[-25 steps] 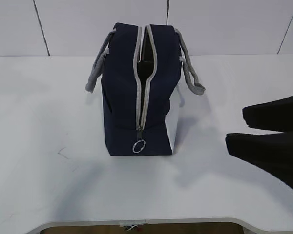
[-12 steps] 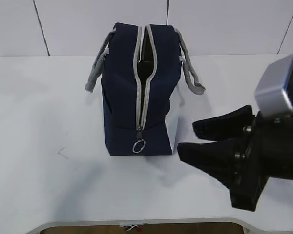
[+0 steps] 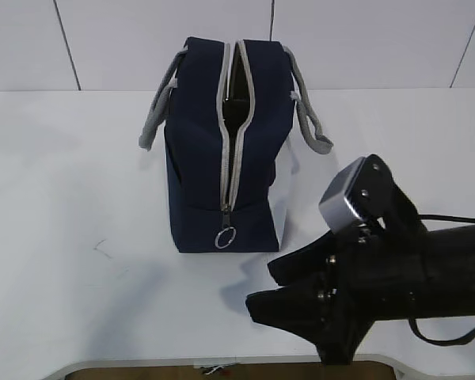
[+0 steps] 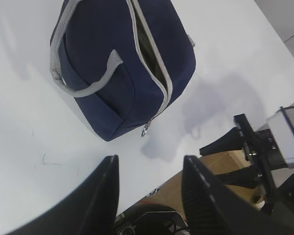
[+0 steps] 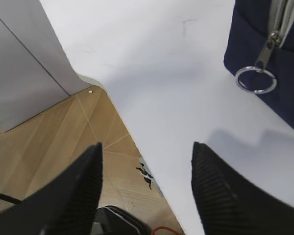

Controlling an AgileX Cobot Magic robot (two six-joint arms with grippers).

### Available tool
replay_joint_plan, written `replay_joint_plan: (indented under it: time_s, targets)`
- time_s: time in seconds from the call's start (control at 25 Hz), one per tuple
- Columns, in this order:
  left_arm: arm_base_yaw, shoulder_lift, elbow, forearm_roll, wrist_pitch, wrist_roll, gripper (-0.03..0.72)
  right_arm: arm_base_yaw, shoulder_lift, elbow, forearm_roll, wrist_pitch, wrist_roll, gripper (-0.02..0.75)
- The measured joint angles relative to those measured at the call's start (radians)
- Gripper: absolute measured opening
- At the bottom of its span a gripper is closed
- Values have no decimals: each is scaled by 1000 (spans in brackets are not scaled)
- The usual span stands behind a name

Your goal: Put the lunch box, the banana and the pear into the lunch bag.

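While the exterior view puts the right gripper [image 3: 263,289] nearest, low at the table's [image 3: 79,198] front edge with its two black fingers spread and nothing between them, the right wrist view shows the wooden floor [image 5: 63,142] under that edge, with the zipper's ring pull [image 5: 256,80] hanging against the navy end panel just ahead; the left wrist view alone shows the left gripper [image 4: 149,188], jaws apart and empty, hovering over the near table edge, and it looks down into the dark gap of the part-open zipper [image 4: 154,63]; farther back stands the lunch bag [image 3: 226,150], upright on the white table near its middle, its long axis running from front to back, the ring-pull end facing forward, grey handles [image 3: 154,111] drooping to either side; behind it rises a pale panelled wall [image 3: 364,39].
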Motion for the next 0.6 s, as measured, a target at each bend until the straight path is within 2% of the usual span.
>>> replay_joint_plan:
  time_s: [0.24,0.6]
  targets:
    - [0,0,0,6,0,0,320,0,131,-63,2,14,53,549]
    - [0,0,0,6,0,0,319,0,219,-121,6,17,65,565]
